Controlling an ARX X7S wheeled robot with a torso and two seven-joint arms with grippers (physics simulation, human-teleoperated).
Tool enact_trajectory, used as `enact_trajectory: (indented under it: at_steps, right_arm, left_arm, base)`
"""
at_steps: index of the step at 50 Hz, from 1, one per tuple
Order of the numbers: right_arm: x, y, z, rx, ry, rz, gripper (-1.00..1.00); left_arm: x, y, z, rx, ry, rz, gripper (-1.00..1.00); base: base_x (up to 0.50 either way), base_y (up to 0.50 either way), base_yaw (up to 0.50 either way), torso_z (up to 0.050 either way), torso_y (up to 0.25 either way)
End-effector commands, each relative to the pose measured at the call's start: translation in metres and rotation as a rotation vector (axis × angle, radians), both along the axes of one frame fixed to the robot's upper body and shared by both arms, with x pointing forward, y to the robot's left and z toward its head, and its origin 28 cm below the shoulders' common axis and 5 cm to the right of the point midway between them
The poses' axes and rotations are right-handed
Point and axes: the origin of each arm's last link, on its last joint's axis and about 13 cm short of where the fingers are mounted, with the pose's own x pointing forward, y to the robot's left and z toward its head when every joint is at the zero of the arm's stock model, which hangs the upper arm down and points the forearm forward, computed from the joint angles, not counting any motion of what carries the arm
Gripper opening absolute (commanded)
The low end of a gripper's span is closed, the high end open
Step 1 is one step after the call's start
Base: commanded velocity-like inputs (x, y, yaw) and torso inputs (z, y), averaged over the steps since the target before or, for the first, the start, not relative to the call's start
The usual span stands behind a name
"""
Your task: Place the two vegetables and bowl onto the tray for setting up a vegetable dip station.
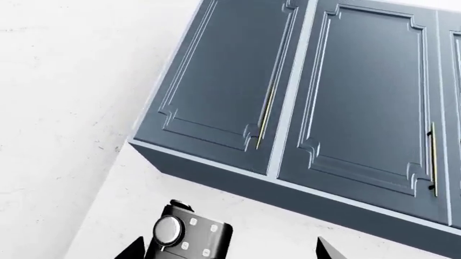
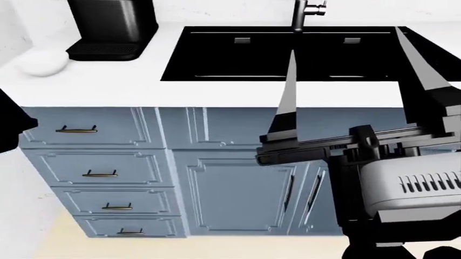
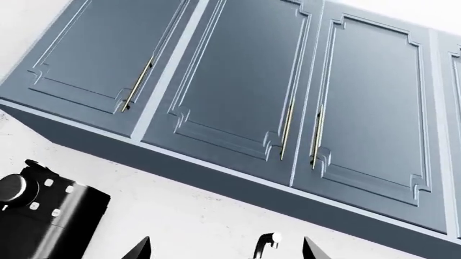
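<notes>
Only the black sink [image 2: 216, 54] shows, nothing inside

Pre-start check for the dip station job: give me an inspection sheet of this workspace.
Surface: white countertop with a black sink set in it.
Job's things: white bowl beside the coffee machine; vegetables and tray not seen.
Clutter: black coffee machine.
Grippers: left gripper and right gripper have fingers apart, holding nothing.
Cables: nothing seen.
Surroundings: blue drawers, wall cabinets, faucet.
</notes>
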Motion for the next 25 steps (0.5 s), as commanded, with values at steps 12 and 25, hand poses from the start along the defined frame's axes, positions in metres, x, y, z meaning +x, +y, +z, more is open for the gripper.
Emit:
enact_trajectory:
  at_steps: [12, 25]
  right_arm:
    - [-0.0001, 0.0006, 0.0, -0.002, 0.007, 0.003, 1.0]
    - [0.0001, 0.0009, 0.0, -0.002, 0.008, 0.004, 1.0]
  left_arm:
    - [0.0015, 0.0008, -0.0011, -0.003, 0.009, 0.005, 1.0]
    - [0.0015, 0.0002, -0.0013, 0.001, 0.011, 0.002, 1.0]
  base:
    - [0.02, 0.5, 0.0, 0.0, 0.001]
    - [0.02, 0.5, 0.0, 0.0, 0.0]
